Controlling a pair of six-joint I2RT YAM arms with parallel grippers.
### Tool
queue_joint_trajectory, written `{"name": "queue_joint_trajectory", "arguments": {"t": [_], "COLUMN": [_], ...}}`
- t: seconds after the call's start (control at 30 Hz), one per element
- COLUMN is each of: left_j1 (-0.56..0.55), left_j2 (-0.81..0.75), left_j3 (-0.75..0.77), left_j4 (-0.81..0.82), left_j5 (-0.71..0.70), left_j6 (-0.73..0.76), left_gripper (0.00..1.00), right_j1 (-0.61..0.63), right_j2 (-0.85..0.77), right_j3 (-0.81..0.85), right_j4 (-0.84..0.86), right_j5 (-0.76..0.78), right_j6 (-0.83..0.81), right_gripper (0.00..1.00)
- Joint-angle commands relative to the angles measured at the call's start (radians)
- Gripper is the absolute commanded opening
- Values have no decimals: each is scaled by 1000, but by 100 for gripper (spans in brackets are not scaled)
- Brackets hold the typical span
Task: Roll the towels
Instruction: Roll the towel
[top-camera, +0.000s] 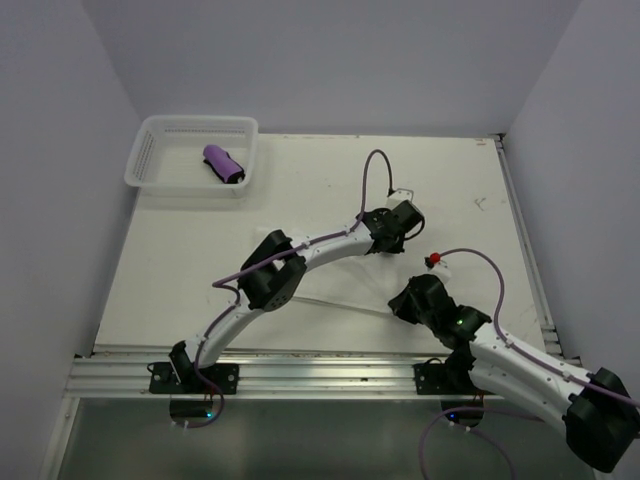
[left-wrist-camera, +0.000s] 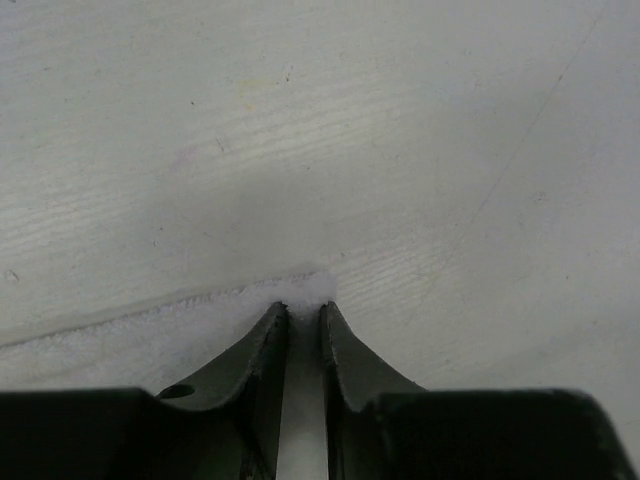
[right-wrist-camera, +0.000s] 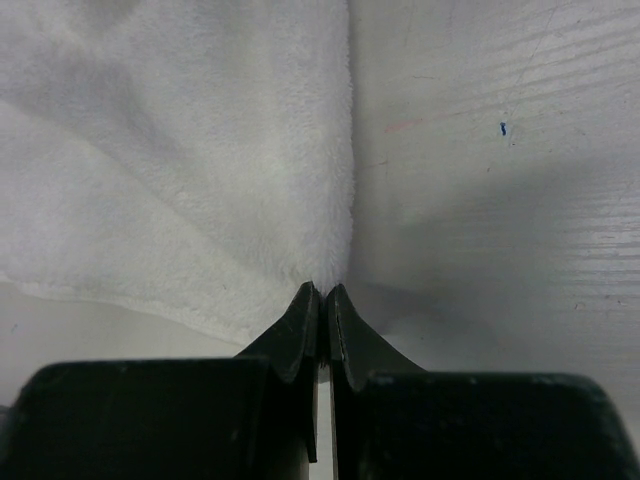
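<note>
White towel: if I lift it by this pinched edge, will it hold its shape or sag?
Probably floppy: in the right wrist view the white towel folds into soft creases where the right gripper pinches it, so it should drape. Its fluffy pile suggests little slipping in the grip. Lying on the table, it seems unlikely to roll by itself.

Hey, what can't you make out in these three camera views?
Outline of white towel: top view, white on the white table, barely visible.
Roll of purple towel in the basket: top view, too small to judge.
The small red item right of centre: top view, too small to identify.
Tips of left gripper and right gripper: top view, hidden under their wrists.
</note>
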Motion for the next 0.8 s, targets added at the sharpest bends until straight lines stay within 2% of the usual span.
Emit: {"name": "queue_joint_trajectory", "arguments": {"t": [0.0,0.17,0.23,0.37,0.47,0.63,0.77], "left_j1": [11,19,30,60,94,133,165], "left_j2": [113,76,32,-133,-198,-246,-281], "left_j3": [-48,-19,-63,-227,-299,-334,-365], "left_j4": [-155,-127,-69,189,296,368,439], "left_j5": [-51,-44,-13,100,174,277,343], "left_j6": [-39,-50,-47,-79,-93,-100,-119], "left_gripper": [20,7,3,1,0,0,0], "right_j1": [2,5,3,5,5,22,52], "right_j2": [-35,-72,-87,-96,-53,-1,51], "right_j3": [10,11,16,33,57,88,194], "right_j4": [-80,-126,-161,-233,-233,-215,-296], "right_j5": [-27,-4,31,88,97,114,206], "right_j6": [-34,-47,-54,-83,-108,-149,-180], "right_gripper": [0,0,0,0,0,0,0]}}
